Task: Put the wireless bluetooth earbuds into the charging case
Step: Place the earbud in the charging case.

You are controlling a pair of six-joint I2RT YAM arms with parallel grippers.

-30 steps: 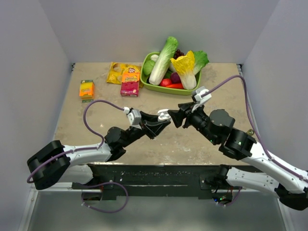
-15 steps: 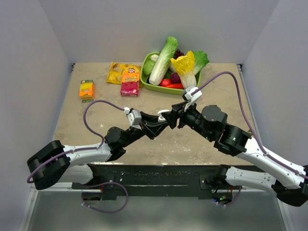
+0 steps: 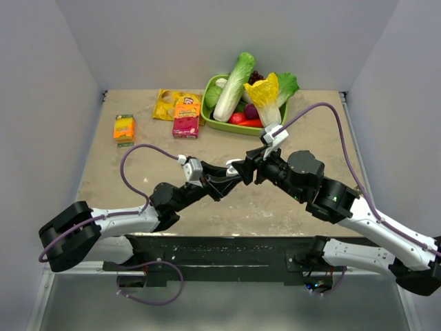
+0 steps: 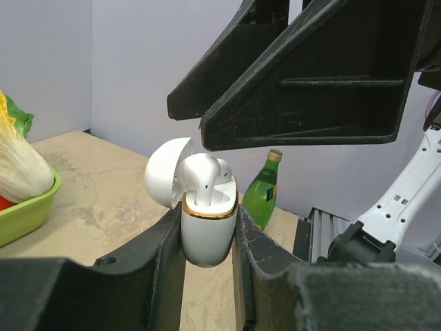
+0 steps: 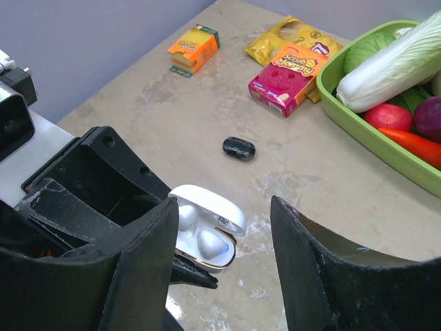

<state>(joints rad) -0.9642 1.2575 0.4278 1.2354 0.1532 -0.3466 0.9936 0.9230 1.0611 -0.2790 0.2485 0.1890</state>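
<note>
My left gripper [image 4: 209, 238] is shut on the white charging case [image 4: 207, 231] and holds it upright above the table, its lid [image 4: 164, 172] open. Two white earbuds [image 4: 203, 178] sit in its wells; the nearer one stands a little proud of the gold rim. In the right wrist view the case [image 5: 219, 255] shows both earbuds [image 5: 211, 243] inside, one with a small blue light. My right gripper [image 5: 224, 207] is open and empty, its fingers [image 4: 310, 76] straddling the case just above it. From the top the two grippers meet at the case [image 3: 234, 165].
A green tray [image 3: 209, 117] of toy vegetables stands at the back. A pink snack box [image 3: 186, 126], a yellow bag [image 3: 165, 103] and an orange box [image 3: 124, 128] lie at the back left. A small black object [image 5: 239, 148] lies on the table; a green bottle [image 4: 262, 194] is behind the case.
My right gripper has moved left, closing in over the case held by the left gripper. In the last half second almost nothing moved.
</note>
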